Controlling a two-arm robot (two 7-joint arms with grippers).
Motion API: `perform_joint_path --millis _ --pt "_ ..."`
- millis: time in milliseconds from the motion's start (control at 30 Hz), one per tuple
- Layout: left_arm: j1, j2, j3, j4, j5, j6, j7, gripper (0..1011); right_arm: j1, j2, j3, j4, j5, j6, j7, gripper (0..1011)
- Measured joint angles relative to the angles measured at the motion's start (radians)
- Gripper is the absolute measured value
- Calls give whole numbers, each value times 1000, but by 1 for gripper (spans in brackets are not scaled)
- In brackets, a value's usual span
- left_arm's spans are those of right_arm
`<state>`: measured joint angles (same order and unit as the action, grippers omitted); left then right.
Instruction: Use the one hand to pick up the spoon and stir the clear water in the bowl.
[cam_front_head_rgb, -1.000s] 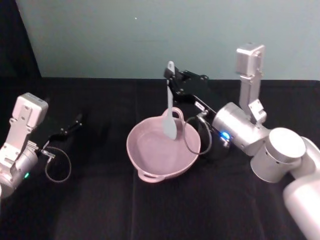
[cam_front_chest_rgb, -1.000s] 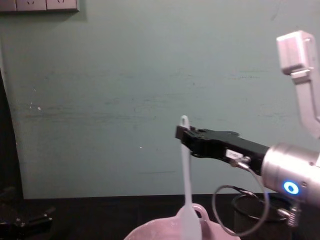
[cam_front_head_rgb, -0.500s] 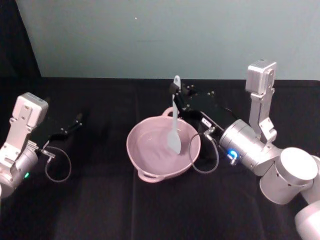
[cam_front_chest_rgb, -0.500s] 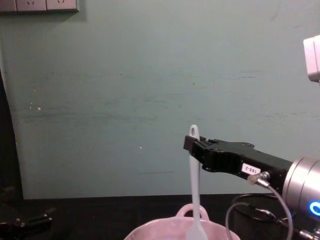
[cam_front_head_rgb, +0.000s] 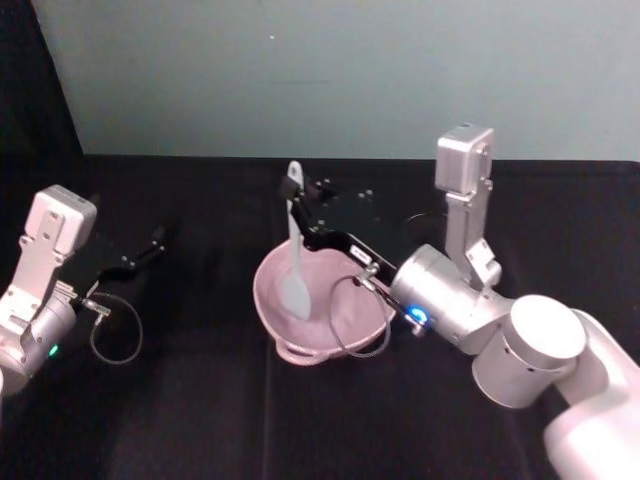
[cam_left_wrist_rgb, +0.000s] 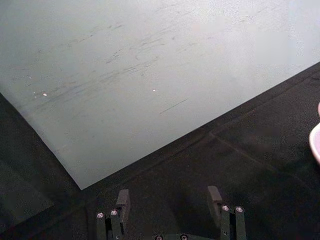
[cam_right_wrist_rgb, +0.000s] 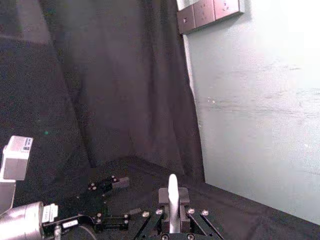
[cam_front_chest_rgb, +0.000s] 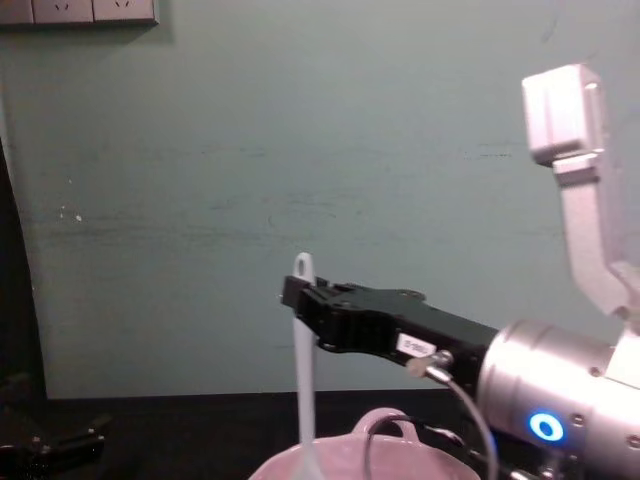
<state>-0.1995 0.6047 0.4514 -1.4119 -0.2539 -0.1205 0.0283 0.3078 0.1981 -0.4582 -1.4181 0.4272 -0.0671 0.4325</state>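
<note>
The pale pink bowl (cam_front_head_rgb: 266, 300) sits mid-table, its loop handle (cam_front_chest_rgb: 385, 421) showing in the chest view. The white spoon (cam_front_head_rgb: 294, 260) stands almost upright, with its blade down inside the bowl's left half. My right gripper (cam_front_head_rgb: 298, 200) reaches in from the right above the bowl and is shut on the spoon's handle (cam_front_chest_rgb: 303, 350) near its top. In the right wrist view the handle (cam_right_wrist_rgb: 172, 197) sticks up between the fingers. My left gripper (cam_front_head_rgb: 152, 244) rests parked at the table's left, open (cam_left_wrist_rgb: 168, 200) and holding nothing.
Black cloth covers the table and a teal wall stands close behind it. The right wrist's grey cable loop (cam_front_head_rgb: 352, 325) hangs over the bowl's near right rim. Another cable loop (cam_front_head_rgb: 115, 335) lies by the left arm. The bowl's edge (cam_left_wrist_rgb: 316, 142) shows in the left wrist view.
My right gripper has swept the spoon leftward across the bowl, from its right side to its left half, still upright. The left arm has stayed put.
</note>
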Motion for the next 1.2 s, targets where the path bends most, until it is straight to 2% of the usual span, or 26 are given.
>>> perform_joint_path --millis 333,433,633,900,1200 --pt "0 0 0 0 0 0 0 1011 89 -51 -15 125 -2 -30 17 110" --pt "0 0 0 0 0 0 0 1010 114 -58 -11 163 -3 -36 19 111" --pt "0 0 0 0 0 0 0 1011 140 -56 2 196 -11 -39 17 111" --pt "0 0 0 0 0 0 0 1011 124 -21 32 163 -26 -24 -14 111" --pt "0 0 0 0 0 0 0 1011 47 36 69 58 -32 11 -45 111"
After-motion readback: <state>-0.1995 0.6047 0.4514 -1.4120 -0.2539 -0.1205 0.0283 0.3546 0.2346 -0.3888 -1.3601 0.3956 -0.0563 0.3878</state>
